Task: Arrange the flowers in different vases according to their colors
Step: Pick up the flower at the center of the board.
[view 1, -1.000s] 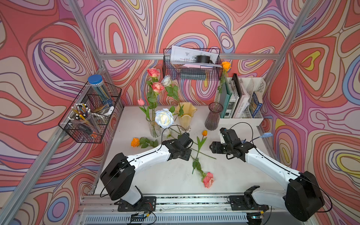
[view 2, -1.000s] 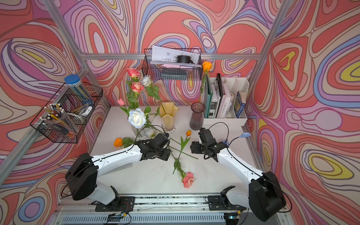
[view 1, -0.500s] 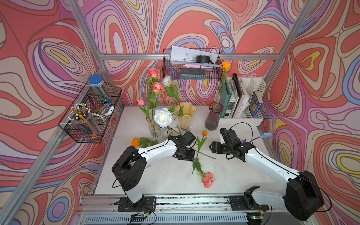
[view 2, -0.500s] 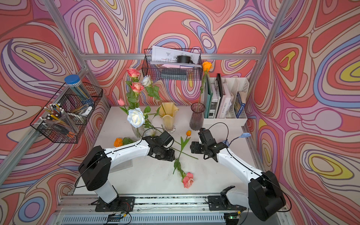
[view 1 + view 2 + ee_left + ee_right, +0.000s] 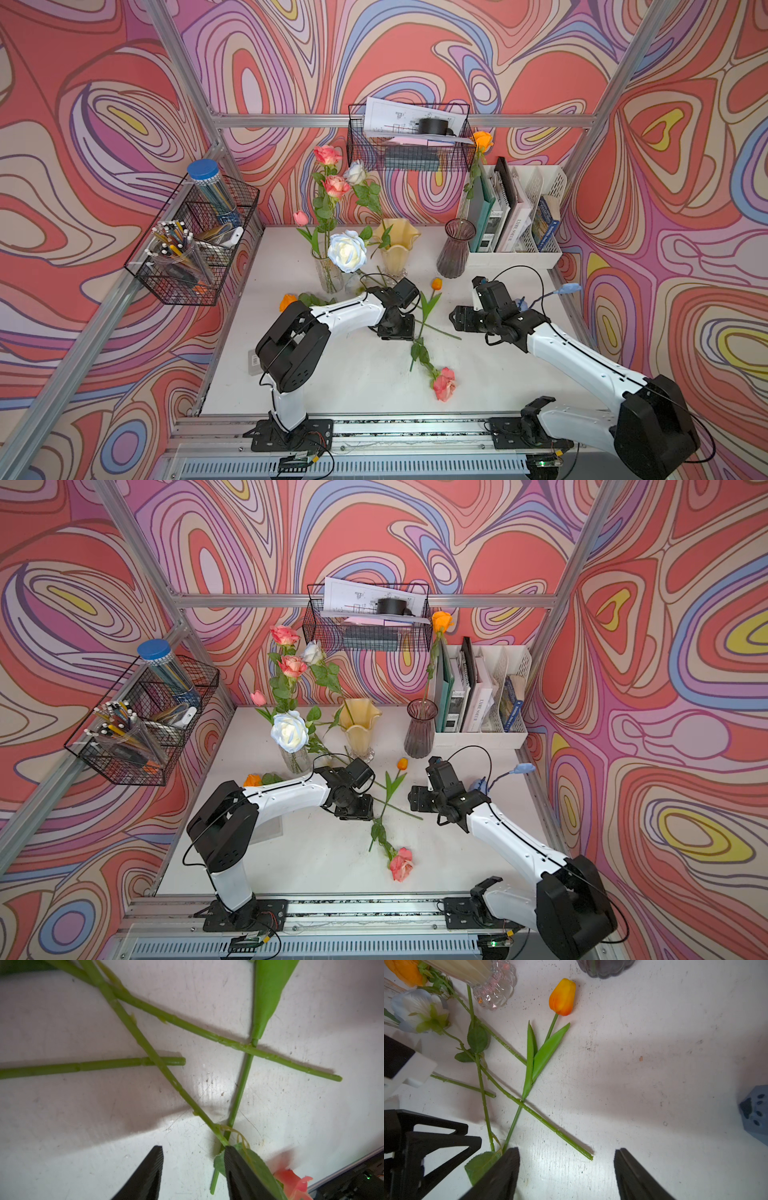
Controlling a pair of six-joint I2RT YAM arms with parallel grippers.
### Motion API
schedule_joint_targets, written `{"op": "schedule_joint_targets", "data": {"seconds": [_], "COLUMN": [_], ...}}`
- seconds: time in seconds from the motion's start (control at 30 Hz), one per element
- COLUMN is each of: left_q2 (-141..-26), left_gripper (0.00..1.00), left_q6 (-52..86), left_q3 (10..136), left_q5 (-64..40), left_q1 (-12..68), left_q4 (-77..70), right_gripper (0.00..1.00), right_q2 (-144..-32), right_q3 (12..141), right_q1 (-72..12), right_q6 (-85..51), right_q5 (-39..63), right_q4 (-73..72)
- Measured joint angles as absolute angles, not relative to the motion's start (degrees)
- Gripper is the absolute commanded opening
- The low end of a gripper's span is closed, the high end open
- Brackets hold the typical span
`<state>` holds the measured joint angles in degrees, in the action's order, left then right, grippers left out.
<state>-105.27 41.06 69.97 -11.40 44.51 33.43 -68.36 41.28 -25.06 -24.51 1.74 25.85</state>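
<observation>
Roughly halfway: pinks stand in the clear vase [image 5: 328, 272], a white in the yellow vase [image 5: 395, 253], an orange in the purple vase [image 5: 455, 255]. Loose on the desk [image 5: 498, 374]: pink rose [image 5: 444, 382] near the front edge, orange tulip [image 5: 436, 284] and white rose [image 5: 347, 251] mid-desk, orange bloom [image 5: 287, 301] by the left edge. My left end effector [image 5: 192, 1150] hangs released over the crossed stems [image 5: 158, 1064], and the right end effector [image 5: 566, 1150] is released too, empty.

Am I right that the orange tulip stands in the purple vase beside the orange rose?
No: the orange tulip lies flat on the table, as the right wrist view shows; only the orange rose stands in the purple vase.
</observation>
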Motion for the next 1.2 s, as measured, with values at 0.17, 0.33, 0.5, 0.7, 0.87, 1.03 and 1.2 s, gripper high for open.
{"op": "schedule_joint_targets", "data": {"seconds": [0.17,0.33,0.5,0.7,0.87,1.03,1.2], "left_q2": [-107.3,-109.4,-111.3,-112.0,-112.0,-112.0,-111.9], "left_gripper": [0.55,0.52,0.39,0.29,0.18,0.1,0.08], "left_q6": [42.0,42.1,42.2,42.5,42.7,43.4,43.7], "left_q3": [71.6,73.3,74.3,75.1,75.1,75.1,75.0], "left_q5": [-11.4,-11.2,-11.2,-11.2,-11.2,-11.4,-11.4], "left_q1": [44.0,43.2,42.7,42.7,42.7,42.7,42.7], "left_q4": [33.6,33.9,34.3,34.3,34.3,34.3,34.3], "right_gripper": [0.74,0.74,0.74,0.75,0.75,0.75,0.75], "right_q2": [-68.4,-68.2,-67.3,-66.7,-66.7,-66.6,-66.5], "right_q3": [40.1,39.5,38.7,38.2,37.9,37.3,37.2], "right_q1": [-25.1,-25.1,-25.1,-25.1,-25.1,-25.1,-25.1], "right_q6": [-24.5,-24.5,-24.4,-24.3,-24.2,-24.1,-24.0], "right_q5": [1.8,1.8,1.8,1.8,1.8,1.8,1.8], "right_q4": [25.1,24.6,24.0,23.6,23.4,23.1,23.1]}}
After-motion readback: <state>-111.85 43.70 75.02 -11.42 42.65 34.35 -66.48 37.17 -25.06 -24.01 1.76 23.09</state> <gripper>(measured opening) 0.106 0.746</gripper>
